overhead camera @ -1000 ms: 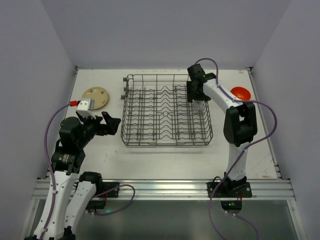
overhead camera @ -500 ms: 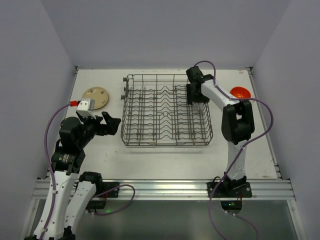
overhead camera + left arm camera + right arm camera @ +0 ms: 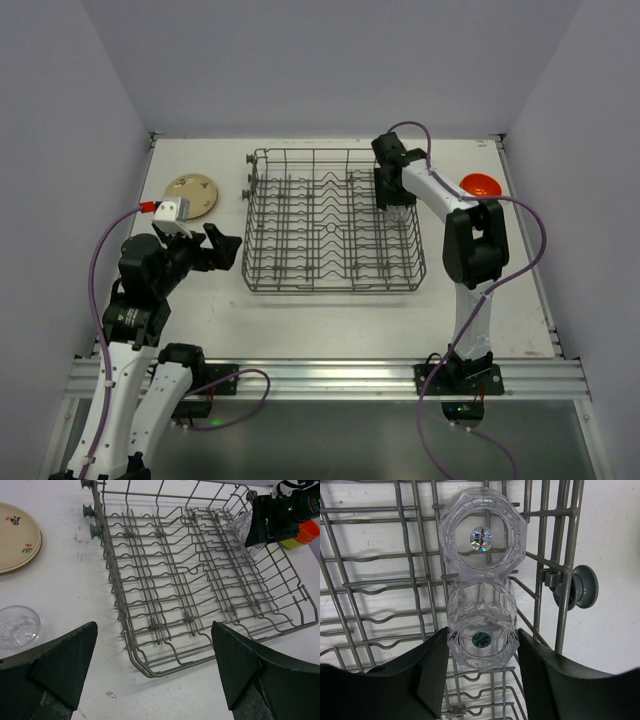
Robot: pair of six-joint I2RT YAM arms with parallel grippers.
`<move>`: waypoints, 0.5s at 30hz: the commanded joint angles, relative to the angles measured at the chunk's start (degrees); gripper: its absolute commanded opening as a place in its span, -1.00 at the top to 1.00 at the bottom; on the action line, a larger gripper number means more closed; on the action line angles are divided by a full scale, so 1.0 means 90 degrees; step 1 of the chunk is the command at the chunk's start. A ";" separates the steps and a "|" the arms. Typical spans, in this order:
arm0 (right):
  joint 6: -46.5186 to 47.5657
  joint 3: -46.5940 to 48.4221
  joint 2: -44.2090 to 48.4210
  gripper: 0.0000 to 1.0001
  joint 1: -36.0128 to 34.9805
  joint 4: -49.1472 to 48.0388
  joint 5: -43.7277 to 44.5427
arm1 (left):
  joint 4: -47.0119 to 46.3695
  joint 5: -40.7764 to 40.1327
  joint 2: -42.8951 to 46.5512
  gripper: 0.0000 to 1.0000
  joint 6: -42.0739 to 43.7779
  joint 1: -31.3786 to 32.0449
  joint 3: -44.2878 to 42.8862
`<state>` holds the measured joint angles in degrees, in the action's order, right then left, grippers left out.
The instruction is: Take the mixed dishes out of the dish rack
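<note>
The rack wall (image 3: 554, 577) and neighbouring glass (image 3: 480, 532) crowd the right hand (image 3: 482, 667).

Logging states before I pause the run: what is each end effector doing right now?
Left end effector: open, holding nothing.
Right end effector: closed on the nearer clear glass in the dish rack.

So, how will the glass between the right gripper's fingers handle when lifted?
The nearer glass looks rigid but breakable; its smooth faceted walls may slip in the right gripper. Close beside the second glass, among dish rack wires, it could snag.
</note>
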<state>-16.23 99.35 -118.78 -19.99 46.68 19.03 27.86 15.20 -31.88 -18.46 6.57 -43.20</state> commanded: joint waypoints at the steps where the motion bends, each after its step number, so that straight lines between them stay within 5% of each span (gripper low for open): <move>1: -0.0042 0.0211 0.0024 0.02 -0.0045 0.0029 0.0220 | -0.0234 0.0098 0.0036 -1.00 -0.0029 0.0061 0.0064; 15: -0.0121 0.0201 0.0307 0.20 -0.0074 0.0136 0.0259 | -0.0244 0.0108 0.0036 -1.00 -0.0029 0.0061 0.0073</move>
<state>-16.51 99.35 -118.78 -20.40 46.72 19.90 27.86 15.20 -31.88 -18.46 6.57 -43.18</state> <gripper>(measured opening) 0.548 0.997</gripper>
